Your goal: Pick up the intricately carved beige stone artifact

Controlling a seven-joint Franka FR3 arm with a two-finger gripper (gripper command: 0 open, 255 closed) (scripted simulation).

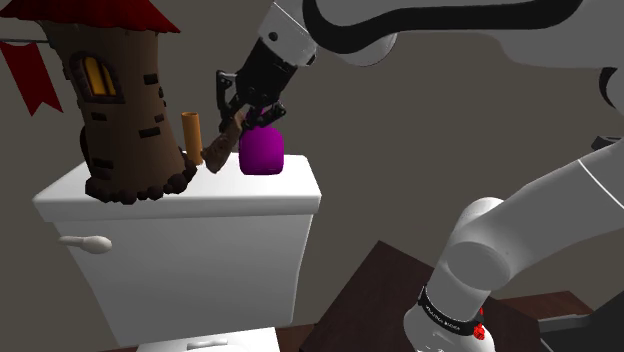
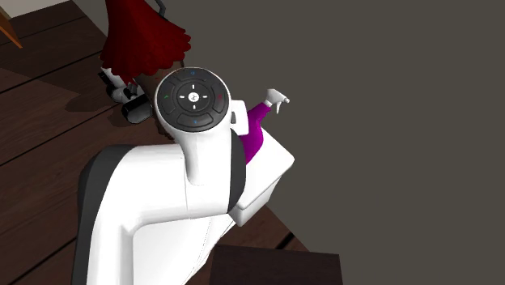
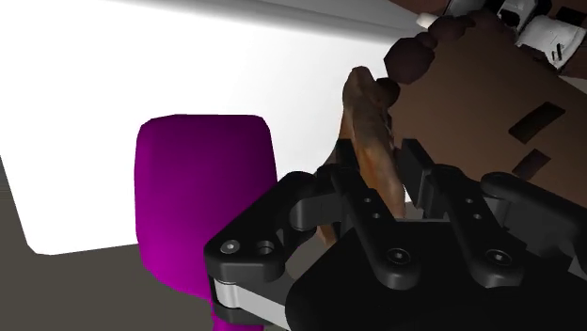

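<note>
The carved artifact (image 1: 222, 140) is a brownish-tan, slender, ridged piece that leans at a slant over the white toilet tank lid (image 1: 120, 203), its lower tip close to the lid. My gripper (image 1: 240, 108) comes down from the upper right and is shut on its upper part. In the wrist view the artifact (image 3: 367, 122) is clasped between the two black fingers of the gripper (image 3: 381, 179). In the second exterior view the arm covers the artifact.
A purple spray bottle (image 1: 262, 150) (image 3: 202, 188) (image 2: 252, 138) stands right beside the gripper. An orange-brown cylinder (image 1: 192, 137) and a brown castle tower model (image 1: 120, 100) (image 3: 489, 103) stand on the lid at the artifact's other side. Dark wood floor (image 2: 40, 97) lies below.
</note>
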